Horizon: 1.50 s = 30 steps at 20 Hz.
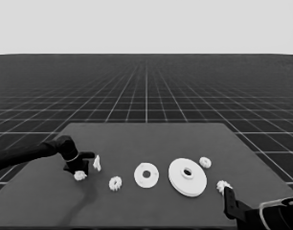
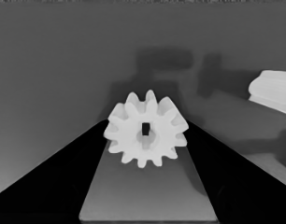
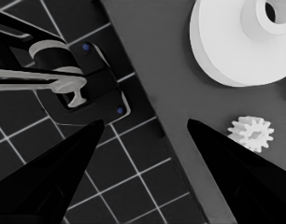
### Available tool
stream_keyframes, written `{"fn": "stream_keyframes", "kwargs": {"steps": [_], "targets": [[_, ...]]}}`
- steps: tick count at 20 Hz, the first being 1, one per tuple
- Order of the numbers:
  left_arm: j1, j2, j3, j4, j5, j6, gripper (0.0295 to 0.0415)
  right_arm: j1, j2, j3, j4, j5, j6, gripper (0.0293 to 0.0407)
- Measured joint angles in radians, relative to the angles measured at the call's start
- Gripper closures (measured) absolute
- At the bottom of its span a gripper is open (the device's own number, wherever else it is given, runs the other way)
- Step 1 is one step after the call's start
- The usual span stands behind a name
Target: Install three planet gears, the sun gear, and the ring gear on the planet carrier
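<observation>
dark table [image 1: 151, 139] carries all parts. larger white round part [image 1: 187, 177], thick, right of centre; smaller flat white round part [image 1: 146, 175] just left of it. four small white toothed gears: one held between left gripper's fingers, off the table. right gripper [image 3: 143, 140] parked near right corner, fingers apart.

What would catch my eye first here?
Probably the larger round part, right of the table's middle, with the smaller round part beside it. Next, the left gripper at the table's left end, a small toothed gear held between its fingers. The right gripper waits at the lower right corner.
</observation>
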Motion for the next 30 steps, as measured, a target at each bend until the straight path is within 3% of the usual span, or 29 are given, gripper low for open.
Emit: {"fn": "stream_keyframes", "kwargs": {"steps": [2,4,6,12,13,15,17,22,23,25,30], "targets": [[0.0,0.0,0.0,0.0,0.0,0.0,0.0398,0.0,0.0,0.0,0.0,0.0,0.0,0.0315],[-0.123,-0.059,0.114,-0.078,0.103,-0.033,0.0398,0.0,0.0,0.0,0.0,0.0,0.0,0.0315],[-0.176,-0.07,0.134,-0.113,0.138,-0.037,0.0398,0.0,0.0,0.0,0.0,0.0,0.0,0.0315],[-0.2,-0.072,0.138,-0.131,0.155,-0.038,0.0398,0.0,0.0,0.0,0.0,0.0,0.0,0.0315],[-0.195,0.019,0.36,-0.071,0.207,-0.452,0.0398,0.0,0.0,0.0,0.0,0.0,0.0,0.0315],[-0.187,0.423,0.36,-0.057,0.272,-0.768,0.0398,0.0,0.0,0.0,0.0,0.0,0.0,0.0315],[-0.184,0.587,0.24,-0.061,0.278,-0.792,0.0398,0.0,0.0,0.0,0.0,0.0,0.0,0.0315],[-0.183,0.66,0.159,-0.063,0.278,-0.785,0.0398,0.0,0.0,0.0,0.0,0.0,0.0,0.0315],[-0.115,0.667,0.128,0.009,0.272,-0.762,0.0398,0.0,0.0,0.0,0.0,0.0,0.0,0.0315],[-0.043,0.677,0.083,0.074,0.258,-0.731,0.0398,0.0,0.0,0.0,0.0,0.0,0.0,0.0315],[-0.014,0.683,0.056,0.104,0.247,-0.714,0.0398,0.0,0.0,0.0,0.0,0.0,0.0,0.0315]]}}
